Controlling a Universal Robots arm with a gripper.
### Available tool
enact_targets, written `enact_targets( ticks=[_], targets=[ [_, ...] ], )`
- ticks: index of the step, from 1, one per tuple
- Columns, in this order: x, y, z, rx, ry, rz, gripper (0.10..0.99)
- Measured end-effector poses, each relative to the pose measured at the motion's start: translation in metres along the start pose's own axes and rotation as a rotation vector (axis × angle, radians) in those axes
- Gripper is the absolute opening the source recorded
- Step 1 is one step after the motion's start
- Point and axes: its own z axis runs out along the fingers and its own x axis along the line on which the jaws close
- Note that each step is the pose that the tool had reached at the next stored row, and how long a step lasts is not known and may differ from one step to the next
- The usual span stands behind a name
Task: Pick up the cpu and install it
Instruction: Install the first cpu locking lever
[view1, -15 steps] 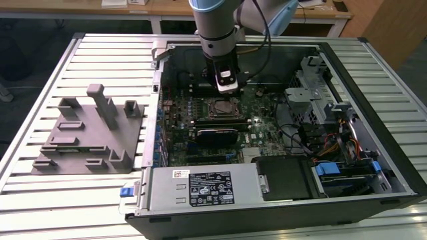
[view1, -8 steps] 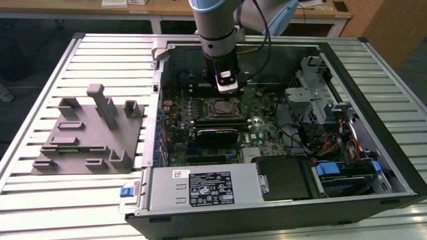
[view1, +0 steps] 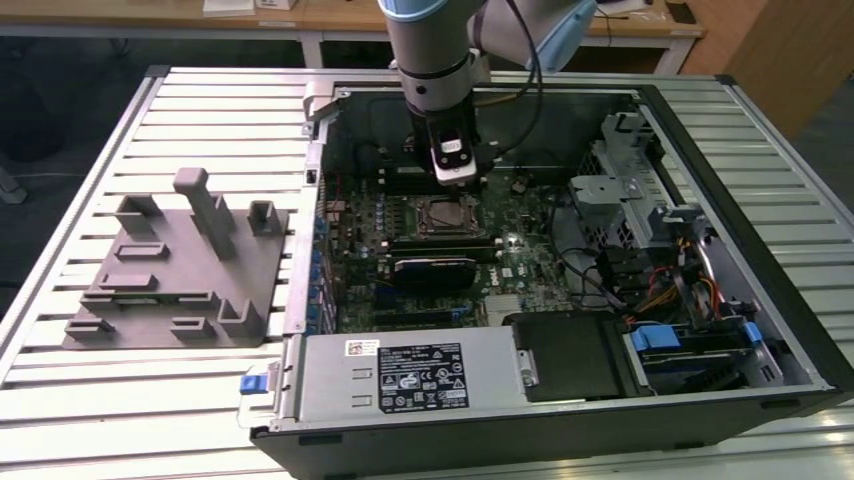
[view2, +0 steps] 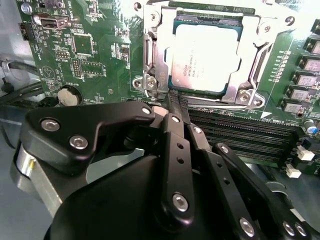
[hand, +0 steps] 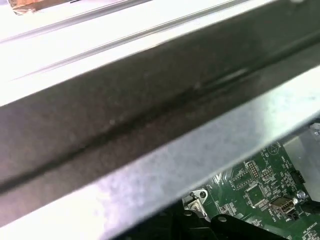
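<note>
The cpu (view2: 205, 52), a flat square chip with a shiny silver top, lies inside the square metal-framed socket (view2: 150, 55) on the green motherboard (view2: 90, 45). My gripper (view2: 178, 100) hovers just beside the socket's edge, its two thin black fingertips pressed together, shut with nothing between them. In the exterior view the gripper (view1: 455, 183) hangs inside the open computer case, just above the far side of the socket and the cpu (view1: 447, 214).
The case walls (view1: 320, 200) surround the board. A black heatsink block (view1: 434, 270) sits near the socket, memory slots (view2: 240, 135) beside it. A power supply (view1: 400, 375) and drive bays (view1: 641, 210) crowd the case. A grey fixture (view1: 174, 260) stands on the slatted table.
</note>
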Motion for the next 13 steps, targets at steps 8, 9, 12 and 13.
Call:
enact_targets(
  ticks=[8, 9, 12, 13],
  targets=[
    [-0.0005, 0.0005, -0.0035, 0.0, -0.0006, 0.0, 0.106],
    [-0.0008, 0.0009, -0.0052, 0.0, -0.0006, 0.0, 0.106],
    [-0.0013, 0.0014, -0.0079, 0.0, -0.0006, 0.0, 0.106],
    [-0.0013, 0.0014, -0.0079, -0.001, -0.0004, 0.0, 0.106]
  ],
)
